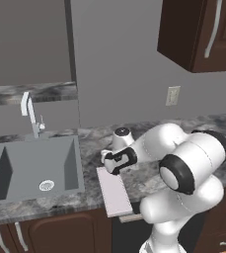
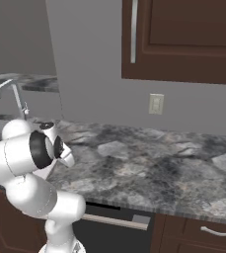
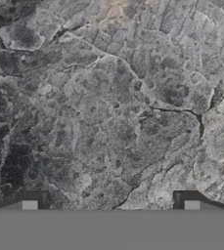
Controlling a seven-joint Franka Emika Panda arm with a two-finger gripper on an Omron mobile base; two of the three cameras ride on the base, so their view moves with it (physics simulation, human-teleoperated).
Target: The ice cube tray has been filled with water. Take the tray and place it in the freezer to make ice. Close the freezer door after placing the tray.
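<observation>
Tray [image 1: 115, 191], pale pink, lies on the grey stone counter [image 1: 149, 180] beside the sink [image 1: 33, 168], overhanging the front edge. Gripper [image 3: 111, 207] hovers above its far end, jaws spread wide, holding nothing.

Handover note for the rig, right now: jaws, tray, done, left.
Gripper: jaws wide open, empty, facing bare marble counter.
Ice cube tray: flat on the counter just right of the sink, its near end over the front edge, below the hand.
Done: nothing yet; tray not grasped.
Left: grasp the tray, carry it to the freezer, set it inside, shut the freezer door.
</observation>
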